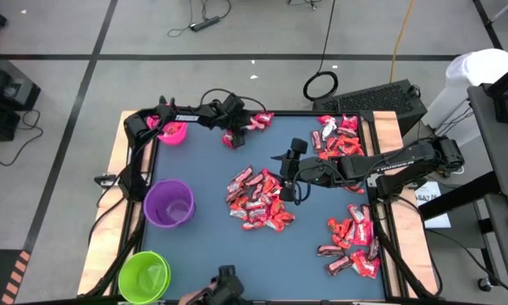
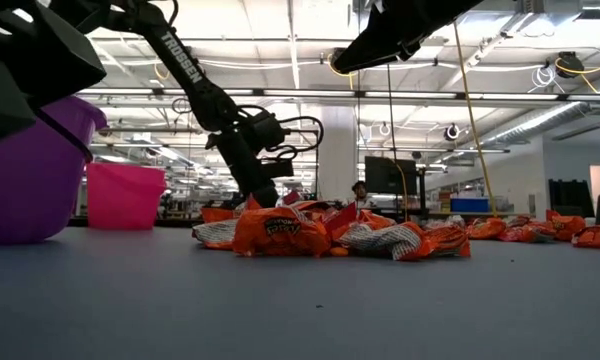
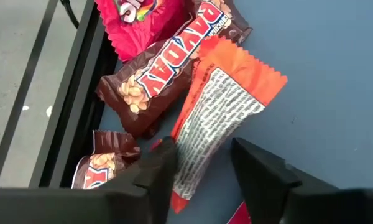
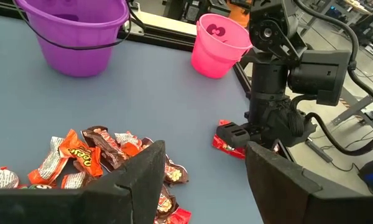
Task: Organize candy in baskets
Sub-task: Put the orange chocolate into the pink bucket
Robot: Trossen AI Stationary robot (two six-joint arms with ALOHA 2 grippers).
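Upper middle of the high view: left gripper, brought low over a small outlying heap of candy hard against the table's far rail. Fingers parted and set astride one orange wrapper, printed side up. Not yet clearly pinching it. Probably lined up this way to lift a single piece clear of the brown Payday wrappers touching it, with the pink basket just beside, at upper left.

Centre of the high view: right gripper, hanging above the edge of the main pile, claw part open with nothing between the fingers. Seemingly waiting its turn over the largest supply. More candy in two clusters down the right side. Purple basket at middle left, green basket at lower left, both well apart from either claw.

Only in the left wrist view: the exact piece being straddled and its neighbours. Only from the right wrist view: the left claw's height, down at the table top by a red piece. Only from overhead: all three baskets in a column and every heap at once. From the low view: the pile's thickness and the left arm dipping behind it, but no green basket
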